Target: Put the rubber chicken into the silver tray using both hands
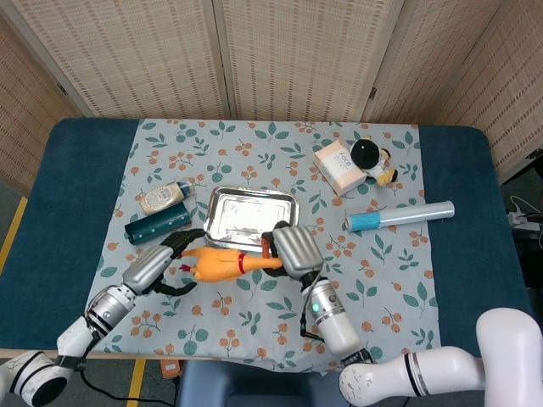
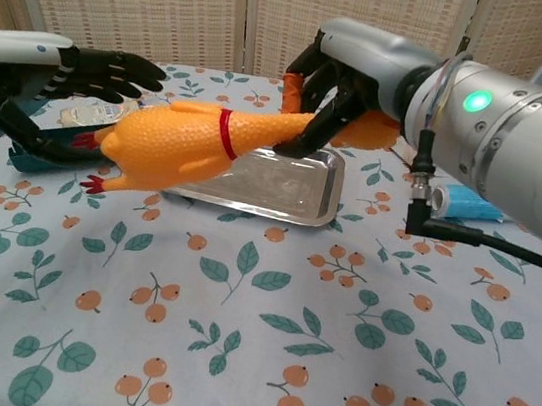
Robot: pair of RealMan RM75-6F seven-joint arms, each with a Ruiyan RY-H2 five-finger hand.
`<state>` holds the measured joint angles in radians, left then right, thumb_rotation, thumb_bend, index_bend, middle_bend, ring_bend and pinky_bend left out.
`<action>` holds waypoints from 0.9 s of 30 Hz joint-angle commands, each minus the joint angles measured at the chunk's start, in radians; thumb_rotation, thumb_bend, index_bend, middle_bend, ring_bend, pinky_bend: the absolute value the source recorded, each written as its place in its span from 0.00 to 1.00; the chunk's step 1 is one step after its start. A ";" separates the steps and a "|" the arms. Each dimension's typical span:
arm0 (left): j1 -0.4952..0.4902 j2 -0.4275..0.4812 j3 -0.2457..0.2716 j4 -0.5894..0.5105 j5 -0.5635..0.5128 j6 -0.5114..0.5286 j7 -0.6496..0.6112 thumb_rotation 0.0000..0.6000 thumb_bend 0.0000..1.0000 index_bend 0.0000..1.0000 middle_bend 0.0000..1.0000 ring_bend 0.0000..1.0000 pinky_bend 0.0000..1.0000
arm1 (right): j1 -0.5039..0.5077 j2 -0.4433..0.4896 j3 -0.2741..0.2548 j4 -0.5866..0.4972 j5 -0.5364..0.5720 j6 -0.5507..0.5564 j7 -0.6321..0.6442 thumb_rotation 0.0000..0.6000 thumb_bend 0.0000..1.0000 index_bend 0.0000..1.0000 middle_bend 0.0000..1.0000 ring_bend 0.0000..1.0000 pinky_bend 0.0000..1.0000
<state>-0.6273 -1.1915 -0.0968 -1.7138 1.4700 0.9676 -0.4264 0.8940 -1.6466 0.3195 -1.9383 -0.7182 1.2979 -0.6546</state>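
**Camera setup**

Your head view looked steeply down from high at the near edge, taking in the whole table [image 1: 51, 170]. Your chest view sat low and close, facing forward across the cloth. Both shared the silver tray [image 1: 222, 203] [image 2: 330, 199] area.

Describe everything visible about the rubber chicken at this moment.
The rubber chicken is glossy orange rubber with a red neck band and small red feet. It lies roughly level in the air, just in front of the silver tray, not yet in it. The right hand grips its neck and head end; the left hand has fingers spread by its body, contact unclear.
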 commanded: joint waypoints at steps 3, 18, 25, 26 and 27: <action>0.013 -0.025 -0.057 0.119 -0.109 0.039 0.049 1.00 0.32 0.00 0.00 0.00 0.00 | -0.025 0.049 0.006 -0.001 -0.004 -0.019 0.042 1.00 0.38 0.93 0.69 0.87 1.00; 0.071 0.048 -0.043 0.076 -0.066 0.128 0.103 1.00 0.34 0.00 0.00 0.00 0.00 | -0.044 -0.143 0.040 0.468 -0.112 -0.076 0.345 1.00 0.38 0.93 0.70 0.85 1.00; 0.078 0.067 -0.026 0.074 -0.044 0.119 0.078 1.00 0.35 0.00 0.00 0.00 0.00 | -0.015 -0.263 0.075 0.688 -0.119 -0.135 0.447 1.00 0.38 0.94 0.71 0.84 1.00; 0.075 0.074 -0.022 0.074 -0.042 0.105 0.067 1.00 0.35 0.00 0.00 0.00 0.00 | -0.006 -0.284 0.083 0.727 -0.114 -0.156 0.460 1.00 0.38 0.94 0.71 0.84 1.00; 0.070 0.080 -0.020 0.083 -0.046 0.089 0.058 1.00 0.35 0.00 0.00 0.00 0.00 | 0.010 -0.316 0.090 0.785 -0.109 -0.185 0.472 1.00 0.38 0.94 0.71 0.83 1.00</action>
<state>-0.5517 -1.1227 -0.1238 -1.6383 1.4231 1.0793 -0.3528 0.8726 -1.8878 0.3828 -1.2663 -0.8317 1.1769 -0.2289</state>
